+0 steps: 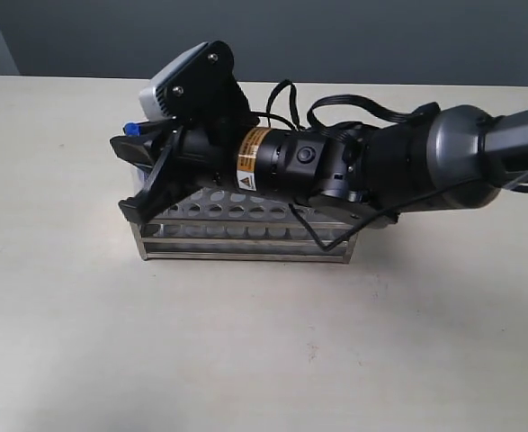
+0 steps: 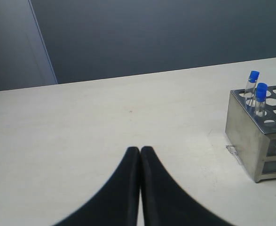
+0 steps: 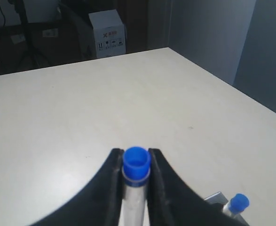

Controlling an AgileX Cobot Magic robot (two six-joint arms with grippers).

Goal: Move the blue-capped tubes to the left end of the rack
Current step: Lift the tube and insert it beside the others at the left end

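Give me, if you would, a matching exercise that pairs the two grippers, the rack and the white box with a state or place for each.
Things:
1. left gripper
2. right gripper
3. rack
4. white box

States or places:
A. two blue-capped tubes stand at its end
B. shut on a blue-capped tube
C. shut, holding nothing
D. past the table edge, in the dark background

Pairs: 1-C, 2-B, 3-A, 4-D

You are working in what looks like a laboratory or a robot test room. A bare pale table (image 1: 264, 360) stands before a plain grey wall (image 2: 152, 33), and a steel test-tube rack (image 2: 249, 132) holds blue-capped tubes (image 2: 262, 89). Beyond the table, a white printed box (image 3: 107, 34) sits near a dark stand (image 3: 21, 28).
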